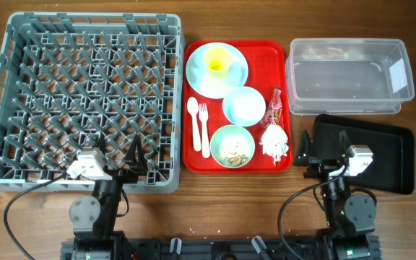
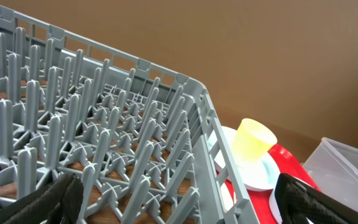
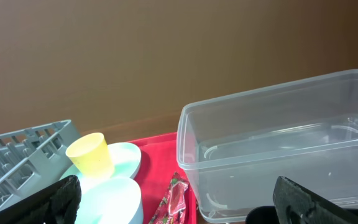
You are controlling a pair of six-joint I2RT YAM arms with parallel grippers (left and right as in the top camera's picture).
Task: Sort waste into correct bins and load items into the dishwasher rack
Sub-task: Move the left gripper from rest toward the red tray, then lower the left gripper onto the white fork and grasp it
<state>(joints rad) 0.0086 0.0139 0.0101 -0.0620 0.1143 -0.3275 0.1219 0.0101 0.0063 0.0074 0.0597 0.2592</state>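
The grey dishwasher rack (image 1: 92, 20) fills the left. On the red serving tray (image 1: 266, 58) are the pale blue plate (image 1: 201, 78) with the yellow cup (image 1: 217, 63) on it, the small blue bowl (image 1: 243, 105), the mint-green bowl (image 1: 232, 146) holding beige scraps, the white spoon (image 1: 193, 119) and fork (image 1: 204, 130), the red-and-white wrapper (image 1: 274, 108) and the tissue (image 1: 274, 141). My left gripper (image 1: 118, 155) is open and empty over the rack's near right corner (image 2: 197, 93). My right gripper (image 1: 325, 148) is open and empty over the black tray's (image 1: 388, 155) left end.
The clear tub (image 1: 338, 79) stands at the back right, behind the black tray, and fills the right of the right wrist view (image 3: 278, 137). The cup (image 3: 91, 154) and wrapper (image 3: 174, 199) show there too. Bare wood lies along the front edge.
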